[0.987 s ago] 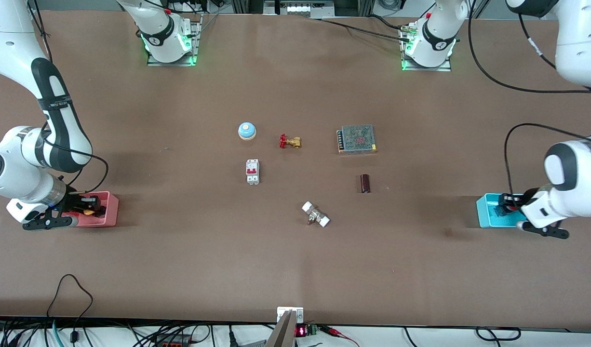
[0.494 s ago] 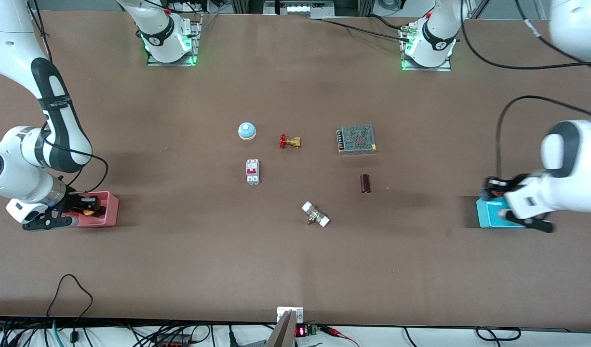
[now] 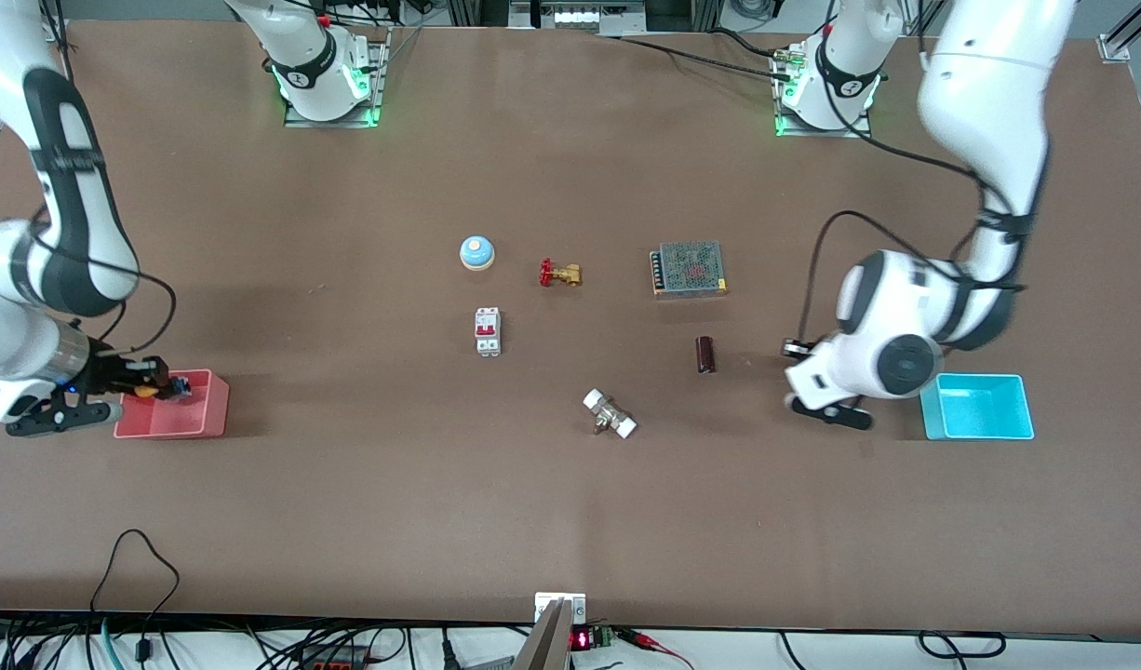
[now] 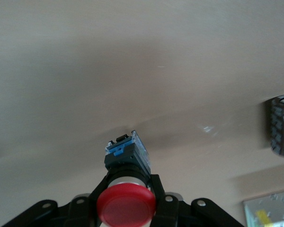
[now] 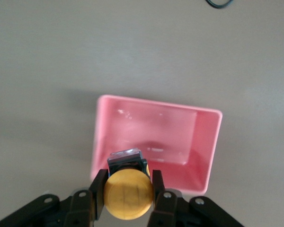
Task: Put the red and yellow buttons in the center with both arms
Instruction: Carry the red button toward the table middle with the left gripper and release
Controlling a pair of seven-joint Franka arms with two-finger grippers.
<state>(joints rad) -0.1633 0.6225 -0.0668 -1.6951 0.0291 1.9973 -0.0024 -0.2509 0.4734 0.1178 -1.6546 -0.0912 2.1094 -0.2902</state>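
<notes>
My left gripper [image 4: 128, 188] is shut on the red button [image 4: 126, 206], black body pointing down at bare brown tabletop. In the front view the left gripper [image 3: 794, 350] hangs over the table between the dark cylinder [image 3: 705, 355] and the cyan bin [image 3: 985, 409]; the button is hidden there. My right gripper [image 5: 128, 187] is shut on the yellow button [image 5: 128, 194] and holds it above the edge of the pink bin [image 5: 204, 142]. In the front view the right gripper [image 3: 152, 384] holds the yellow button [image 3: 145, 392] over the pink bin [image 3: 219, 407].
Around the table's middle lie a blue dome bell [image 3: 476, 252], a brass valve [image 3: 559, 274], a white circuit breaker [image 3: 488, 331], a metal power supply [image 3: 689, 268] and a white-ended fitting [image 3: 610, 414]. Both bins look empty.
My left gripper moved away from the cyan bin with the red button and swung toward the table's middle. My right gripper lifted the yellow button out of the pink bin.
</notes>
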